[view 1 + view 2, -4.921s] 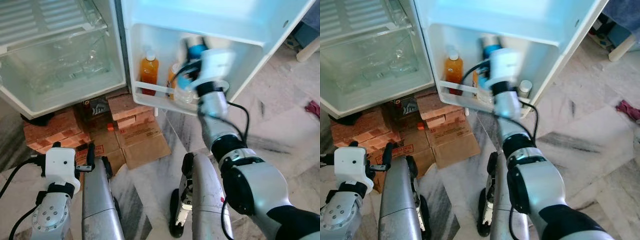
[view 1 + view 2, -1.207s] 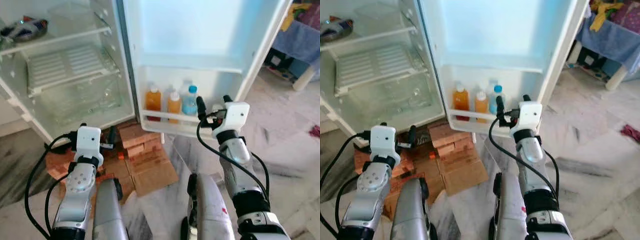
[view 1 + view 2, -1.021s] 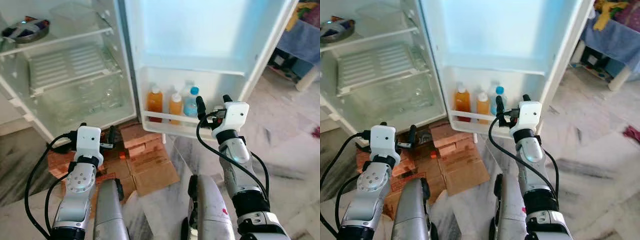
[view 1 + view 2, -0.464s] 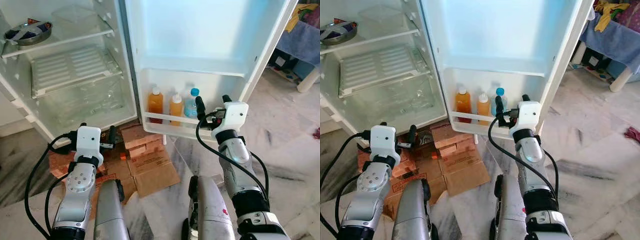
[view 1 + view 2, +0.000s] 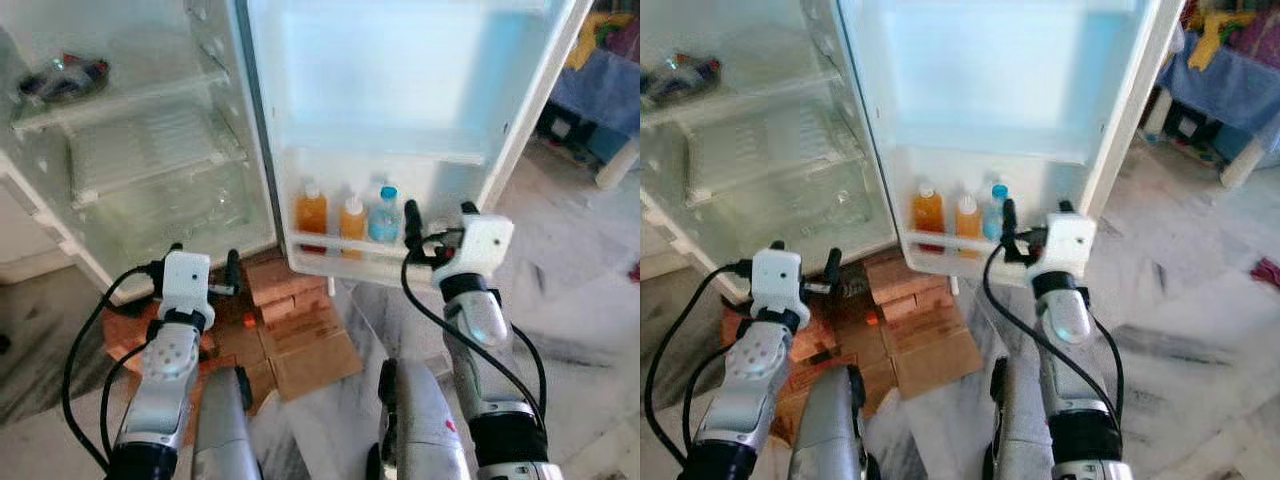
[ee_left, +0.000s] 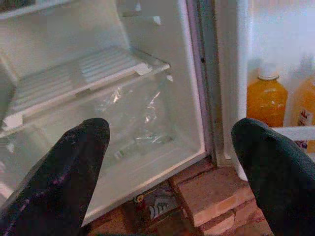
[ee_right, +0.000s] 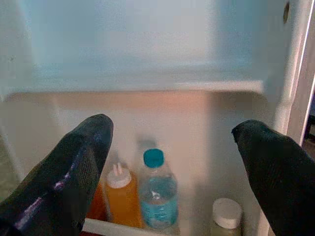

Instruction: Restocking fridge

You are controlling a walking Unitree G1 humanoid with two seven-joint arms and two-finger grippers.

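- The fridge body (image 5: 150, 170) stands open on the left: wire and glass shelves mostly bare, with a dark, blurred item (image 5: 55, 78) on an upper shelf that I cannot identify, and a clear crisper drawer (image 6: 133, 128) at the bottom.
- The left end effector (image 5: 205, 278) is held low in front of the fridge's bottom edge, above the bricks (image 5: 290, 283) and flattened cardboard (image 5: 310, 345) under the appliance. Its wrist view shows both fingers (image 6: 64, 167) spread wide with nothing between them.
- The door shelf (image 5: 350, 250) holds two orange bottles (image 5: 311, 210) side by side, then a blue-capped water bottle (image 5: 384, 218) just beside them; the right wrist view also shows a white-capped jar (image 7: 225, 216) at the far end.
- The right end effector (image 5: 436, 222) hovers just in front of that door shelf, near the water bottle but apart from it. Its fingers (image 7: 74, 162) are fully parted and grip nothing.
- Judged from this, the step in hand is a pause between placements: the bottles sit in the door and both arms are free.
- The next move likely calls for turning away to find and fetch another item, since none to be stocked is within reach here; the shelves in the fridge body have ample room.
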